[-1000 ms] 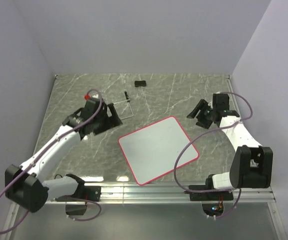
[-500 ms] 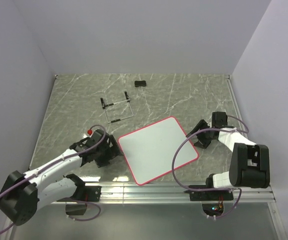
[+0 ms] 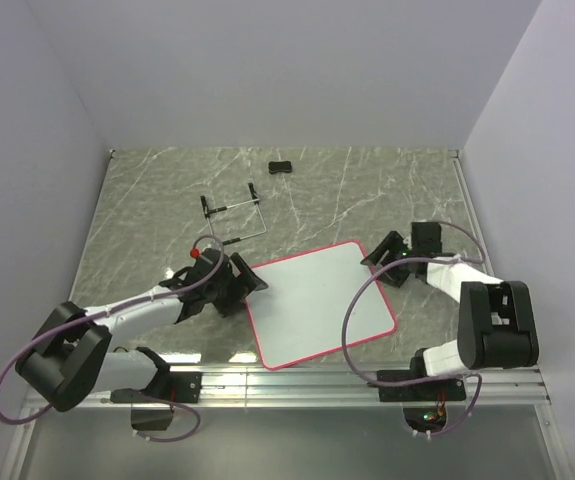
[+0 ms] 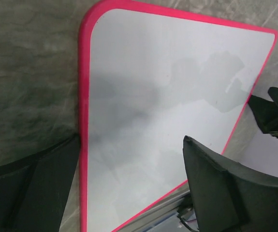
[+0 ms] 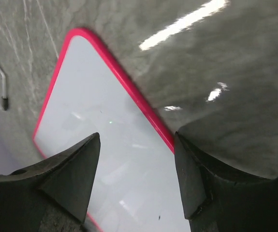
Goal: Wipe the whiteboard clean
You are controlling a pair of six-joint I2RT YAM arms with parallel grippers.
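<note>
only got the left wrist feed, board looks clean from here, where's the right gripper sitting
Observer: The right gripper is open at the far right corner of the whiteboard, with one finger over the board and the other over the table.
Operator: anything else out there
Observer: A wire stand sits beyond the board's far left corner.
Operator: see an eraser anywhere
Observer: A small black object sits at the table's far edge. I can't tell what it is.
</note>
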